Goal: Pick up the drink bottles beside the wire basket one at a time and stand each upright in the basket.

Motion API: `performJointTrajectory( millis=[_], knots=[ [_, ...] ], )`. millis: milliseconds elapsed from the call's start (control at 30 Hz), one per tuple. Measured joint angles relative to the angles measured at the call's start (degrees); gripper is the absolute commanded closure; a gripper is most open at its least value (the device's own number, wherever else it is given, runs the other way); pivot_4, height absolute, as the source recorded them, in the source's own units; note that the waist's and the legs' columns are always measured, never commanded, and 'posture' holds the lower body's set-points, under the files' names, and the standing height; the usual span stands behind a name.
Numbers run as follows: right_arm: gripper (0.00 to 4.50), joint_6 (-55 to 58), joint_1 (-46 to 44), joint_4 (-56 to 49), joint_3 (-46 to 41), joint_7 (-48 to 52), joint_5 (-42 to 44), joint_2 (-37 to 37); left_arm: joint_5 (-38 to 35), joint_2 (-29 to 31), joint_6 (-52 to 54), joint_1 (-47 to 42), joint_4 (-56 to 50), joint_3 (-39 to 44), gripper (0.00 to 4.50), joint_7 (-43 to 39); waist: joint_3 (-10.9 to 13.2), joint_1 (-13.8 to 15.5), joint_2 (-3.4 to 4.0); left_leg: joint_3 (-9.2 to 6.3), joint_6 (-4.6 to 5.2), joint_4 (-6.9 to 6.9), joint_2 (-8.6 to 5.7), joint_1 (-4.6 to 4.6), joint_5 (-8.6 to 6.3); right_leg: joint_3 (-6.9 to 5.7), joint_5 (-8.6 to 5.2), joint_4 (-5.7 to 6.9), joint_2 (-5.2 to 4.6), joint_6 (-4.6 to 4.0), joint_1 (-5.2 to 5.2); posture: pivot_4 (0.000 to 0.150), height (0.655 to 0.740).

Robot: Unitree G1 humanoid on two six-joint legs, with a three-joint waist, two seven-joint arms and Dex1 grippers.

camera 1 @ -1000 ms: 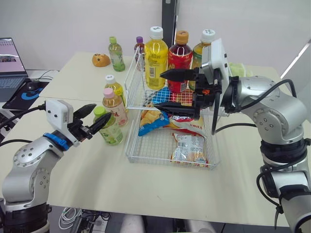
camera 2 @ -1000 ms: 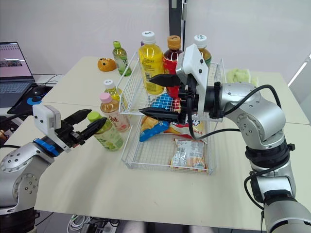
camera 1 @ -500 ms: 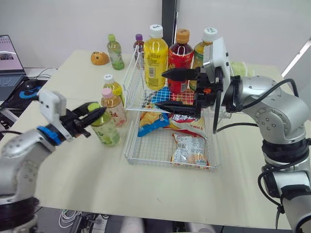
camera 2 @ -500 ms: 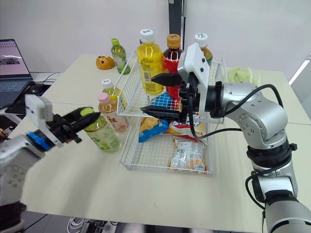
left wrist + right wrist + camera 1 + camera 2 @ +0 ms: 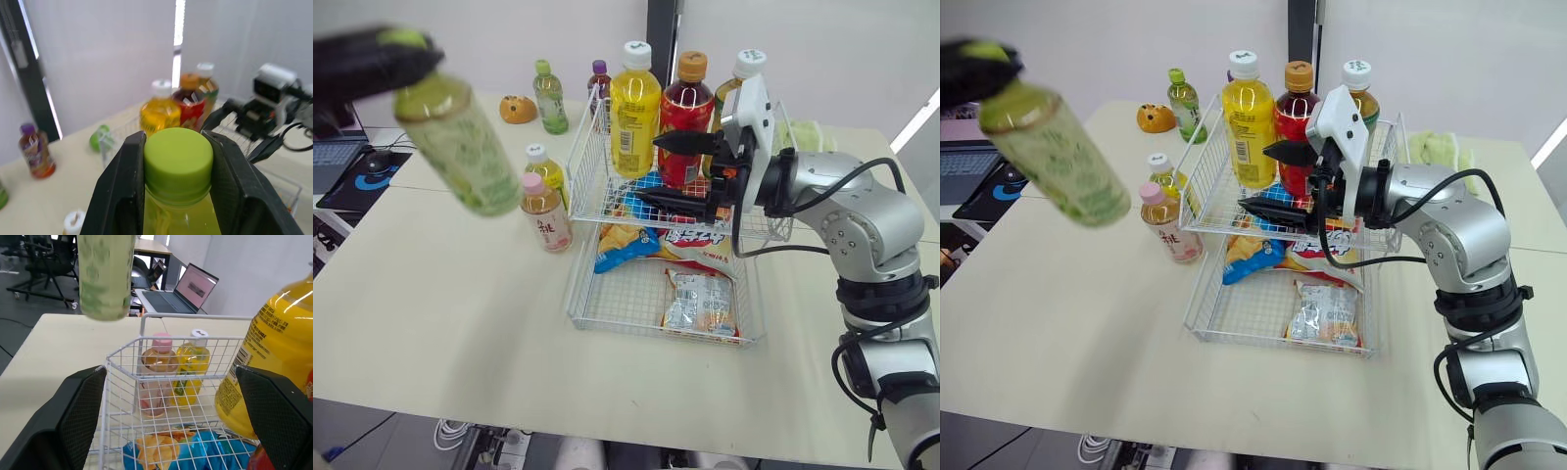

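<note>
Hold L hand (image 5: 370, 61) pinched on neck of green-cap bottle (image 5: 458, 147); swing over wire basket (image 5: 636, 330), straighten upright, lower into free gap w/o clipping spread R hand (image 5: 647, 169).

The right arm (image 5: 862, 211) is made of rounded silver-grey housings with dark seams, and thin black cables (image 5: 781, 249) loop alongside it. Behind the right gripper (image 5: 646, 168) sits a white boxy camera housing (image 5: 754, 113), with a small orange mark at the finger base. Its black tapered fingers (image 5: 80, 416) have fine-meshed pads. The left gripper (image 5: 176, 142) has smooth, matte black fingers.
</note>
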Motion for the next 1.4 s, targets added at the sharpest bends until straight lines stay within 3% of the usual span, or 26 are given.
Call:
performJointTrajectory(
  millis=[100,300,667,933,1100,1133,1233,1300,1400],
  knots=[
    [0.0,0.0,1.0,-1.0,-0.4,-1.4,-0.6,-0.7,3.2,-6.2,0.0,-11.9,3.9,-8.2,3.15,-5.1,0.0,0.5,0.01,-0.01,0.0,0.04,-0.06,0.01,0.01,0.04,-0.04,0.03,-0.02,0.07,0.0,0.15,0.74],
    [0.0,3.8,4.7,-7.3,-2.1,-5.3,-0.3,-2.7,9.5,-18.3,-1.9,-22.6,11.8,-17.6,3.15,-15.1,0.1,0.5,0.13,0.05,0.0,0.06,-0.06,0.0,0.01,0.17,-0.04,0.05,-0.02,0.07,-0.06,0.15,0.74],
    [0.0,17.4,12.9,-22.5,-10.1,-16.0,3.3,-6.8,18.7,-37.6,-15.0,-24.1,22.9,-20.4,3.15,-23.9,0.2,-0.6,0.27,0.05,-0.02,0.08,-0.07,0.02,0.03,0.23,-0.04,0.15,-0.01,0.07,-0.08,0.15,0.74],
    [0.0,27.9,16.3,-32.1,-15.9,-22.3,8.9,-7.7,24.1,-47.1,-24.8,-26.2,31.3,-20.4,3.15,-26.2,0.2,-0.4,0.29,0.05,-0.02,0.08,-0.12,0.0,0.03,0.26,-0.04,0.13,-0.02,0.07,-0.08,0.15,0.74],
    [0.0,32.1,17.9,-36.3,-20.1,-25.2,11.5,-7.9,27.7,-50.1,-30.0,-26.7,37.1,-20.4,3.15,-26.9,0.2,-0.4,0.29,0.0,-0.01,0.09,-0.2,-0.01,0.03,0.28,-0.05,0.15,-0.05,0.09,-0.08,0.15,0.74],
    [0.0,33.2,18.5,-37.3,-22.1,-25.2,12.9,-8.4,28.4,-51.0,-31.0,-26.9,38.3,-20.4,3.15,-27.1,0.2,-0.3,0.29,-0.02,-0.01,0.09,-0.22,-0.02,0.04,0.27,-0.05,0.14,-0.06,0.09,-0.08,0.15,0.74],
    [0.0,38.8,23.3,-41.2,-45.5,-21.8,30.0,-20.5,30.5,-53.0,-34.0,-29.0,42.3,-20.4,3.15,-27.5,0.4,1.0,0.7,-0.21,0.08,0.12,-0.53,-0.25,0.02,0.24,-0.15,0.07,-0.22,0.26,-0.09,0.15,0.74],
    [0.0,38.1,26.2,-41.1,-56.7,-23.5,39.3,-26.1,31.6,-52.6,-35.7,-29.5,44.6,-19.5,3.15,-27.4,0.3,1.0,0.62,-0.34,0.08,0.03,-0.51,-0.21,0.01,0.22,-0.15,-0.02,-0.18,0.27,0.02,0.15,0.74],
    [0.0,34.6,33.8,-40.1,-61.5,-29.3,52.7,-30.6,32.4,-54.0,-37.0,-29.8,46.3,-18.9,3.15,-27.7,0.3,0.8,0.64,-0.39,0.1,0.05,-0.57,-0.17,0.02,0.26,-0.15,0.1,-0.17,0.27,0.02,0.15,0.74]
  ],
)
